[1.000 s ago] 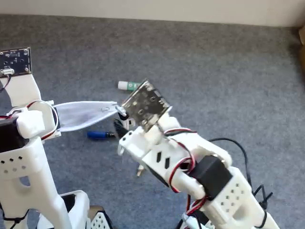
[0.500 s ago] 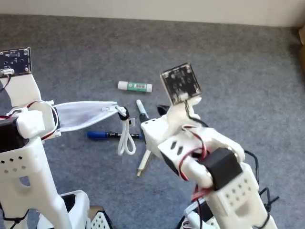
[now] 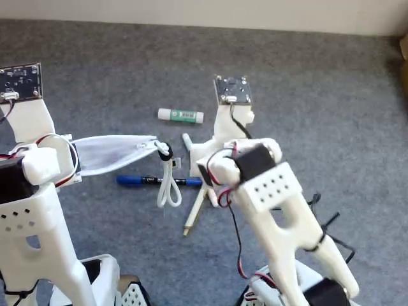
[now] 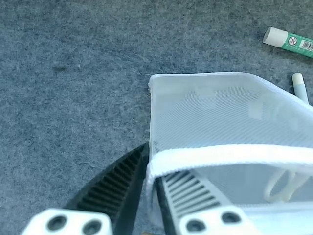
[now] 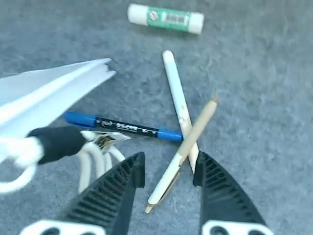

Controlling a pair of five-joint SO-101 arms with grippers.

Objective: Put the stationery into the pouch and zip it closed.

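We clamp the pouch (image 3: pixel 111 153), left of frame, in our left claw (image 4: pixel 152 164) to steady it; our right claw (image 5: pixel 169 159), spread apart, brackets the beige pen (image 5: pixel 201 119), apparently to grab it.

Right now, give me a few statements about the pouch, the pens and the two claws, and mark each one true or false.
1. The left claw is clamped on the edge of the pouch. True.
2. The glue stick is inside the pouch. False: it lies on the grey surface, outside the pouch.
3. The beige pen lies across the white pen. True.
4. The right claw is holding the blue marker. False: it is open and empty above the crossed pens, and the marker lies on the grey surface.
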